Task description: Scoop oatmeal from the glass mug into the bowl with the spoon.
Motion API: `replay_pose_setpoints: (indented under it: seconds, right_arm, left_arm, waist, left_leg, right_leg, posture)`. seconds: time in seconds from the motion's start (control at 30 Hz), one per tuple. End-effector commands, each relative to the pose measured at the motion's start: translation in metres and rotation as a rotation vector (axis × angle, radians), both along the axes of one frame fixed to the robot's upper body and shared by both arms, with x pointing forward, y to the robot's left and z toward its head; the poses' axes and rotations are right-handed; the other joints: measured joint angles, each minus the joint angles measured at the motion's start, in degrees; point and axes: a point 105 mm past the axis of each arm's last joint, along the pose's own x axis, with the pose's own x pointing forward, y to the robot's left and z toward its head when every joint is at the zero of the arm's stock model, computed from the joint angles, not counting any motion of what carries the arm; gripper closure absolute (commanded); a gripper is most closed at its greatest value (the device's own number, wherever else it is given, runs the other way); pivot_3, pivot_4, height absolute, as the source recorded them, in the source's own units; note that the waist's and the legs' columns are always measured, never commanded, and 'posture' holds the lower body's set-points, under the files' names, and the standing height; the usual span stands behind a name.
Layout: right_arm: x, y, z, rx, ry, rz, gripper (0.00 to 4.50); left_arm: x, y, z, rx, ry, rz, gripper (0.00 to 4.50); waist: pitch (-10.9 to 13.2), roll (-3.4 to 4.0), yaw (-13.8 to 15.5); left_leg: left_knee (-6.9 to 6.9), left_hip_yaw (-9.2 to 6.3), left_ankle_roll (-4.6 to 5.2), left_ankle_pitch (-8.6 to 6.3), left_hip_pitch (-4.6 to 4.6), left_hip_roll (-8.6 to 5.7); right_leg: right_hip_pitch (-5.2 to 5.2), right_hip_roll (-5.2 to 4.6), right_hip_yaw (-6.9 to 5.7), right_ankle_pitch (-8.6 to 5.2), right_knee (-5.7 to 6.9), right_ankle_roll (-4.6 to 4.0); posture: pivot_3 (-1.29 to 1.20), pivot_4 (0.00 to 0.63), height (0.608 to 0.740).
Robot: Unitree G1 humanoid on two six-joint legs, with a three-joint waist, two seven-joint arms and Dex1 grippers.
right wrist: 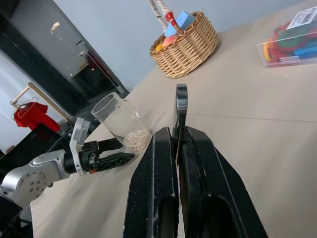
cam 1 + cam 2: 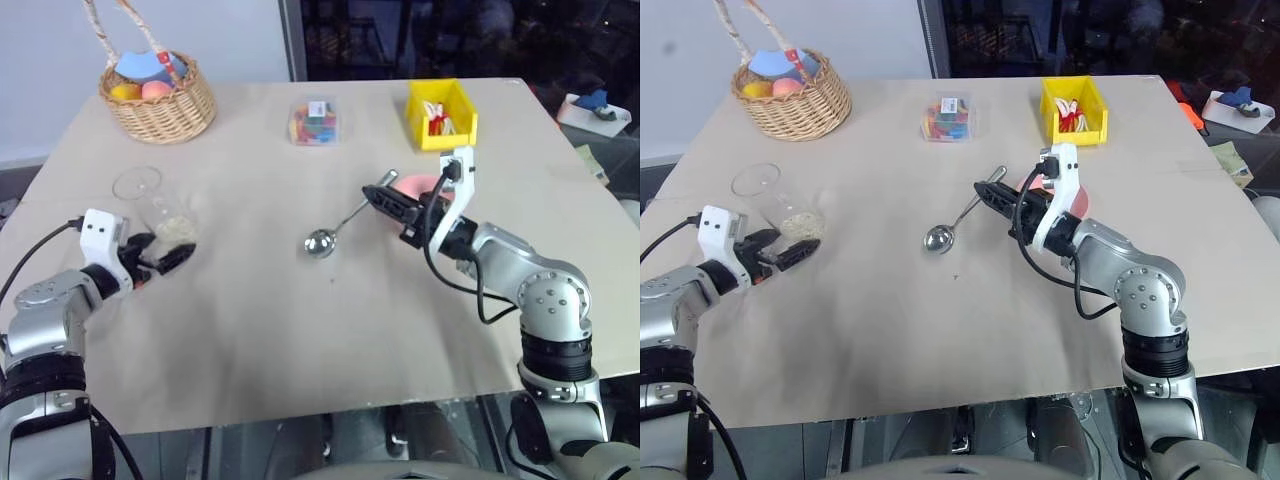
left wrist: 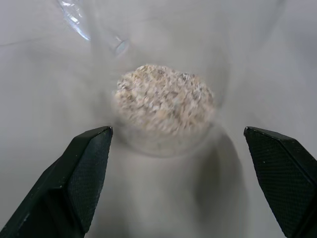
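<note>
Oatmeal [image 3: 163, 101], pale dry flakes, sits low in the clear glass mug [image 2: 155, 210] near the table's left edge; left gripper [image 2: 165, 255], fingers apart, should straddle its base and steady it; right gripper [image 2: 388, 203] is clamped on the slim silver spoon [image 2: 335, 232], shielding the pink bowl [image 2: 425, 188].
</note>
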Motion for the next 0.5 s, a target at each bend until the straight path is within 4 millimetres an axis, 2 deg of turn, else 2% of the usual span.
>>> replay_pose_setpoints:
  seconds: [0.03,0.27,0.5]
  right_arm:
    - [-0.009,0.001,0.014,0.012,-0.072,0.018,4.5]
    - [-0.009,0.0,0.012,0.005,-0.073,0.015,4.5]
    - [-0.009,0.0,0.011,0.003,-0.074,0.015,4.5]
  left_arm:
    - [0.005,-0.009,0.008,-0.039,-0.072,0.072,0.03]
    - [0.011,-0.023,-0.001,-0.113,-0.112,0.246,0.03]
    - [0.017,-0.052,0.002,-0.176,-0.197,0.395,0.03]
  waist:
    - [0.0,0.0,0.1]
    - [0.0,-0.02,0.1]
    - [0.0,-0.05,0.2]
  left_leg:
    - [0.0,-0.01,0.0,0.0,0.01,0.0]
    - [0.05,-0.09,0.0,0.0,0.06,-0.02]
    - [0.13,-0.14,0.01,0.01,0.07,-0.07]
  right_leg:
    - [0.0,-0.01,0.02,0.0,0.01,0.0]
    - [0.03,-0.01,0.05,0.0,0.1,0.0]
    - [0.07,-0.04,0.06,0.01,0.19,-0.01]
  posture:
    - [0.0,0.15,0.74]
    - [0.0,0.15,0.74]
    - [0.0,0.15,0.74]
